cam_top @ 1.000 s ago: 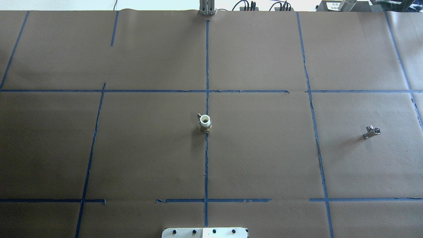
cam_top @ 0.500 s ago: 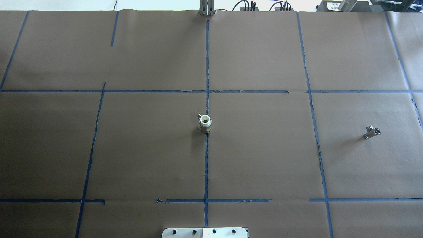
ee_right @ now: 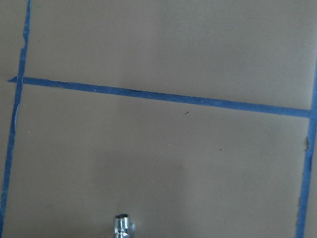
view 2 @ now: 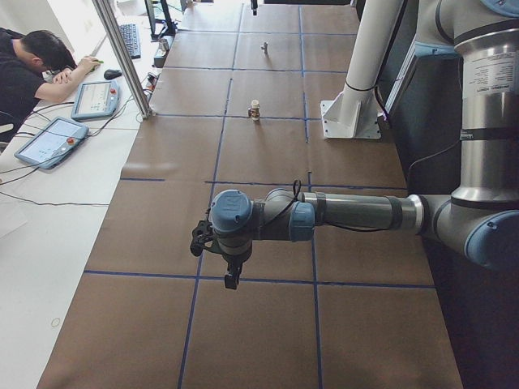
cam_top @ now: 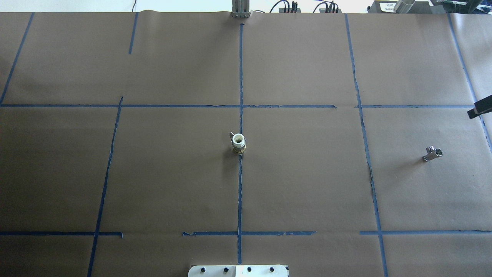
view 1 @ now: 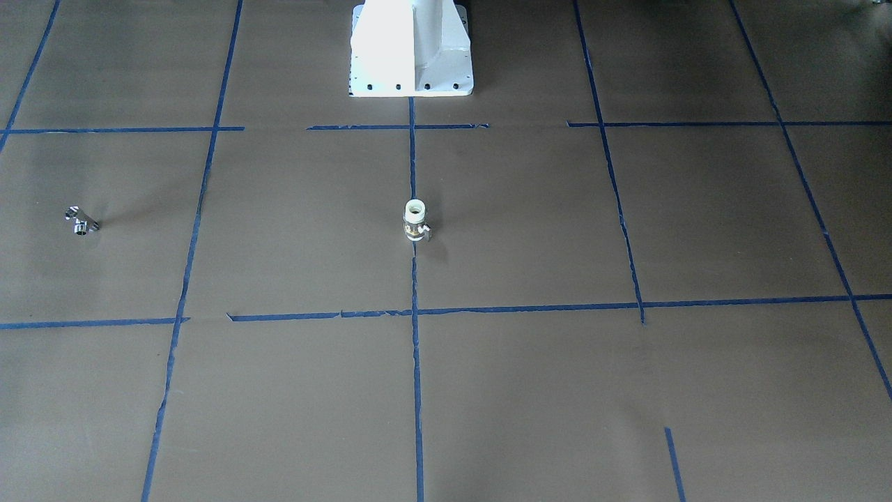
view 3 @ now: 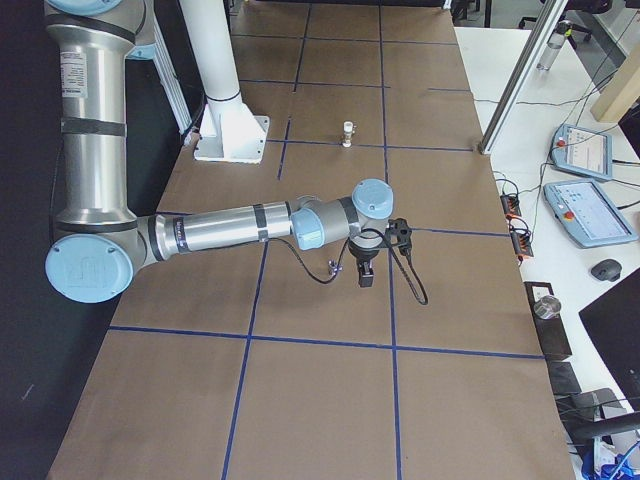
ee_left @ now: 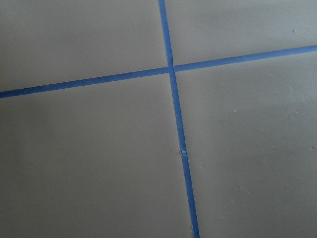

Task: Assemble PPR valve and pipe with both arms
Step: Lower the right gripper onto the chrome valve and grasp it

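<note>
The PPR valve stands upright on the centre tape line, white end up and lever to the side; it also shows in the front view. The chrome T-shaped pipe lies far to the right, and the right wrist view catches its top at the bottom edge. A black tip of my right gripper pokes in at the overhead view's right edge, beyond the pipe; I cannot tell whether it is open or shut. My left gripper hangs low over the table far from the valve; I cannot tell its state.
The white pedestal stands at the robot's edge of the table. Blue tape lines cross the brown paper. An operator sits with tablets beside the far edge, next to an aluminium post.
A black tip of my right gripper has come into the overhead view at the right edge. The valve and the pipe have not moved.
</note>
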`<state>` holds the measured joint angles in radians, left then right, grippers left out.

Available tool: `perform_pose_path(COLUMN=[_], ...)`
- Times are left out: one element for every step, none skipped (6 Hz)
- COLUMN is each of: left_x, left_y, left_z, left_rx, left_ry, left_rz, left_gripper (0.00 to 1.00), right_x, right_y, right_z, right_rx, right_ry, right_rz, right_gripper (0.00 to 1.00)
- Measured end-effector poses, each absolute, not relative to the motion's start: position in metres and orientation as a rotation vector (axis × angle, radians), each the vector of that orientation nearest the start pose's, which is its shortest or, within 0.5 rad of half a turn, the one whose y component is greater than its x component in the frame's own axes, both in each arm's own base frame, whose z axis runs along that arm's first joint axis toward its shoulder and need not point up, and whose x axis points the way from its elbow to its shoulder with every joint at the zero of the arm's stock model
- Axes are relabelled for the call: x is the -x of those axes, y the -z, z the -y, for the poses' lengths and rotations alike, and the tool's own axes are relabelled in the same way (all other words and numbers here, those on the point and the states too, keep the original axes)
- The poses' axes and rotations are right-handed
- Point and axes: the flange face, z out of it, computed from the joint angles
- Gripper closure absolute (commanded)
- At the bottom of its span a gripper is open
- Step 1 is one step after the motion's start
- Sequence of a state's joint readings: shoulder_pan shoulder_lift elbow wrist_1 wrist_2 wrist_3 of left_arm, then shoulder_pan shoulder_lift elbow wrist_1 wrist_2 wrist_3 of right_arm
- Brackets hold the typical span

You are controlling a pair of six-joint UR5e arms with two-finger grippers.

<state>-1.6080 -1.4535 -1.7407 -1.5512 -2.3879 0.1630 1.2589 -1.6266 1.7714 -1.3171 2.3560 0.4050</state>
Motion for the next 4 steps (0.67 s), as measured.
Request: perform_pose_path(left_x=[0.077, 0.077, 0.077, 0.077], left_y=[-0.626, -0.624, -0.627, -0.631], left_z=[0.44, 0.439, 0.436, 0.432], left_rx=[-0.119, -0.123, -0.117, -0.109], left_ry=[-0.136, -0.138, -0.136, -0.133], left_rz=[-0.81, -0.809, -0.809, -0.81], left_gripper=[0.0, 0.0, 0.0, 0.0], right_x=[0.12, 0.148, 0.17, 0.183], right_y=[-0.561, -0.567, -0.573, -0.578], right_z=[0.463, 0.445, 0.435, 0.429], right_rx=[-0.091, -0.104, -0.112, -0.111], right_ry=[0.033, 0.032, 0.045, 0.061], right_rz=[0.855, 0.845, 0.825, 0.807], right_gripper=[0.01, 0.01, 0.01, 0.07])
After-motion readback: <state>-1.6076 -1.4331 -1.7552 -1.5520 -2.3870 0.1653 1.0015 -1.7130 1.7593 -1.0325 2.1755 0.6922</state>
